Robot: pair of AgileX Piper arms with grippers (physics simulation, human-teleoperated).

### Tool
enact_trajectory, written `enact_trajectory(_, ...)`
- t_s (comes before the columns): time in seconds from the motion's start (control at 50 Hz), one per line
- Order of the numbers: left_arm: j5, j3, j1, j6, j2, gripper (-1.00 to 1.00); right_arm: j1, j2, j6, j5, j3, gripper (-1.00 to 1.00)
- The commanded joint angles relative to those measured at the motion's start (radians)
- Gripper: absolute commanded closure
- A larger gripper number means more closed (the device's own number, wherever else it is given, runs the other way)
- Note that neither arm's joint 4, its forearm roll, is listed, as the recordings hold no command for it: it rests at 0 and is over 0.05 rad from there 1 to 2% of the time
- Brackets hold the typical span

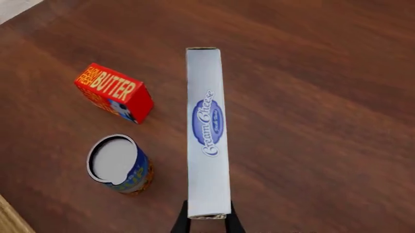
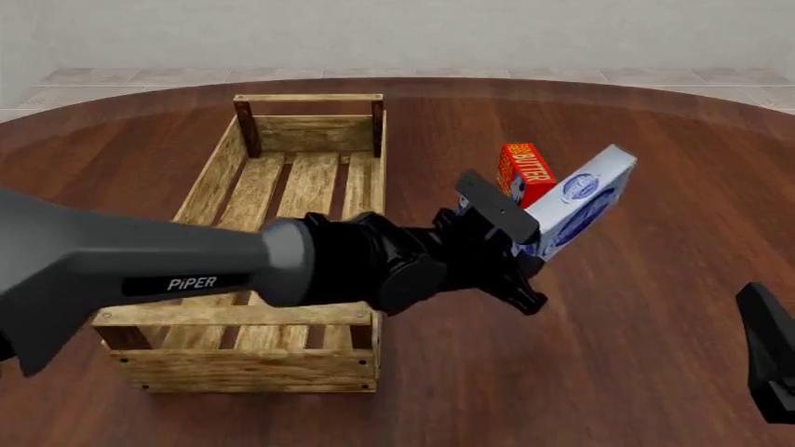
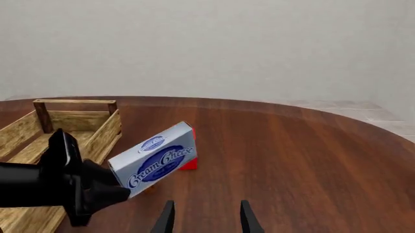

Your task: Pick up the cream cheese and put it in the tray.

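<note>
Left to right across the tabletop. The tray [image 2: 304,186] lies along the left side, long axis running from the near edge toward the far edge, and it holds nothing that you can see. Your left arm reaches over the tray's right wall, and its left pincer [image 2: 528,247] is closed on one short end of the cream cheese [image 2: 578,200]. In the left wrist view both fingers [image 1: 180,221] flank that end of the carton [image 1: 207,131], one on each broad face.

The carton is carried clear of the tabletop, to the right of the tray and outside it. Its long axis continues straight out from the pincer, rising toward the far right, so the free end lies furthest from the tray. Below it, on the tabletop, stand the butter box [image 1: 115,92] and the can [image 1: 120,164], both apart from the carton.

The relation that governs the coming move, as a judgement: the tray lies to the left of the held carton, so you need a leftward swing over the right wall, and the projecting free end must pass above that wall before any lowering.

The right pincer [image 3: 204,216] is idle near the right near edge, its fingers set well apart and holding nothing; the left arm is the one engaged.
</note>
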Motion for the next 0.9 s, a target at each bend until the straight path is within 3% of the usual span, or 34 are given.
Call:
enact_trajectory(0.02,-0.006,0.021,0.028,0.016,-0.043,1.0,0.001,0.0,-0.001,-0.001,0.0,-1.0)
enact_trajectory(0.36,0.002,0.077,0.085,-0.038,-0.145,1.0,-0.001,0.0,-0.001,0.0,0.0,-1.0)
enact_trajectory(0.9,0.003,0.128,0.204,-0.005,-0.226,1.0,-0.005,0.0,0.001,0.002,0.0,-1.0)
